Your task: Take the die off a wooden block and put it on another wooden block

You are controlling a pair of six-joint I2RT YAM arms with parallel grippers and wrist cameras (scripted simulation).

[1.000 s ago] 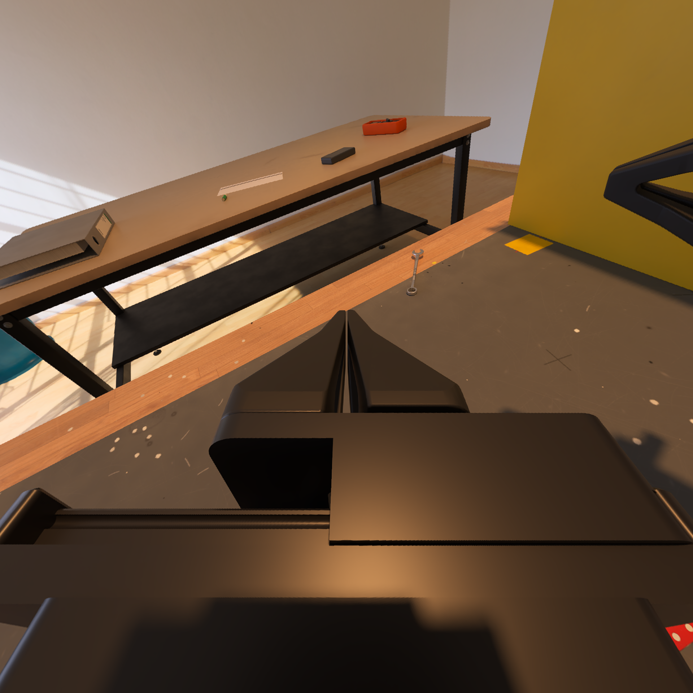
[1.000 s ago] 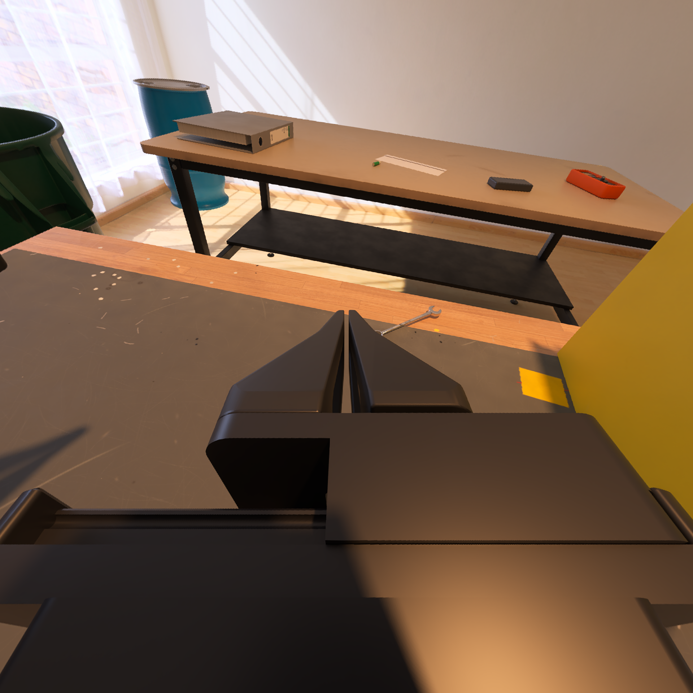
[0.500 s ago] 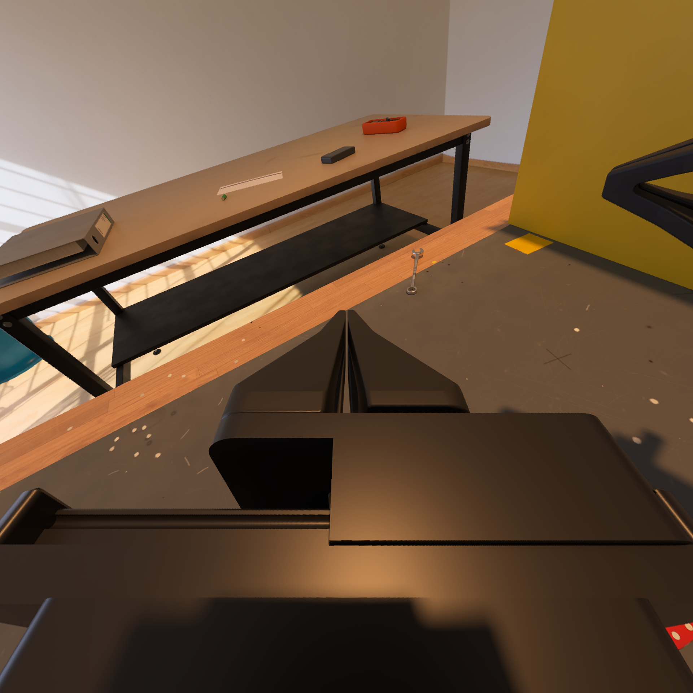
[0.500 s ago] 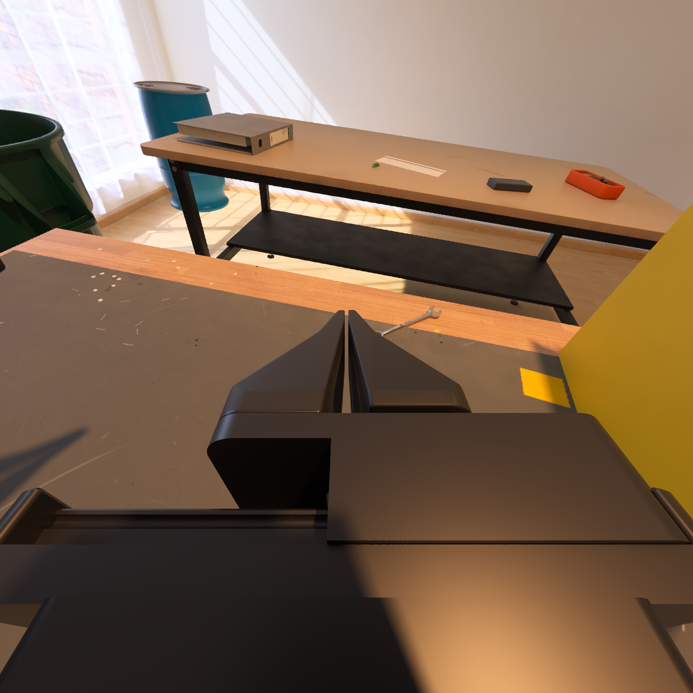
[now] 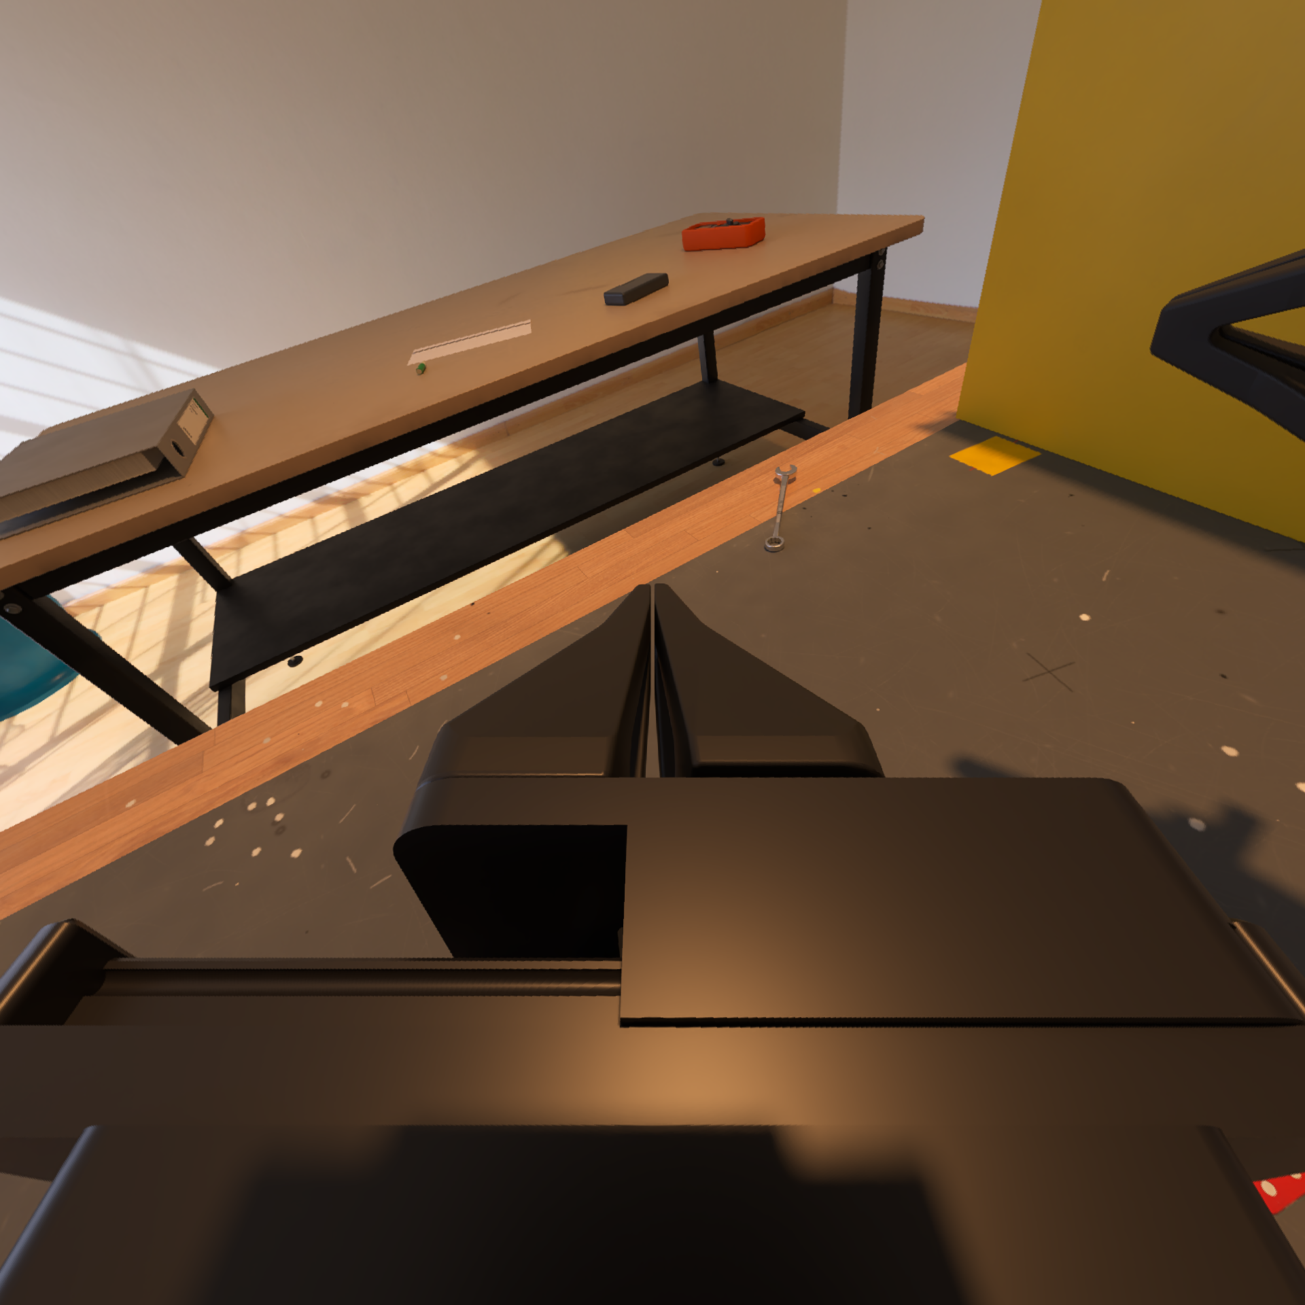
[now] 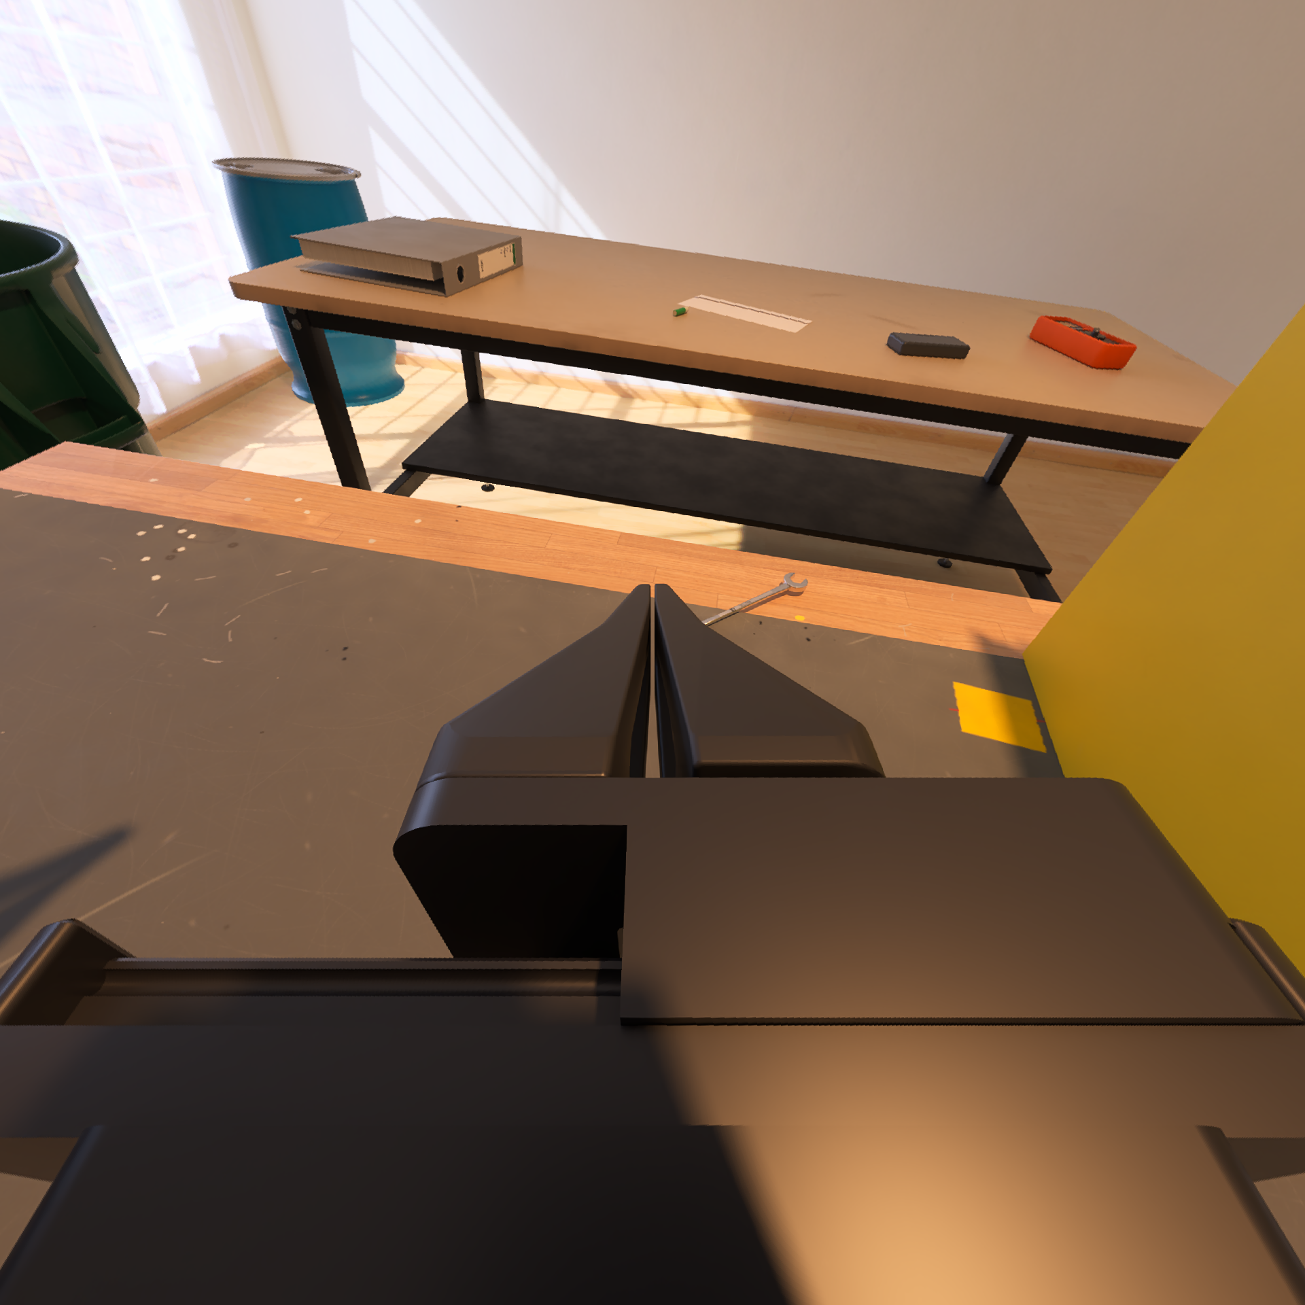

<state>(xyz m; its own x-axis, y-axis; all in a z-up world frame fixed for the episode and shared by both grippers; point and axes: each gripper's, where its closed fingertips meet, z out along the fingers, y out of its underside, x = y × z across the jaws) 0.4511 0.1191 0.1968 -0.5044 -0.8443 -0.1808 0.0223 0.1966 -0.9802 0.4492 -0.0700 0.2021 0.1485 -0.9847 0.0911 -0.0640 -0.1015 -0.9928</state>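
Left gripper [image 5: 651, 600] and right gripper [image 6: 651, 600] both pinched together, holding nothing. Only a red corner of the die [image 5: 1282, 1192] visible; facing impossible to tell.

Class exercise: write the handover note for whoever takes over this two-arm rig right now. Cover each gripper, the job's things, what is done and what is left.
Left gripper: shut, empty, above the dark grey scuffed work mat.
Right gripper: shut, empty, pointing toward the small silver spanner at the mat's far edge.
Job's things: only a corner of the red white-spotted die shows, low at the right edge of the left wrist view. What it rests on is out of view; no wooden block is visible.
Done: nothing evident; neither gripper holds the die.
Left: find the blocks, grasp the die, move it across.
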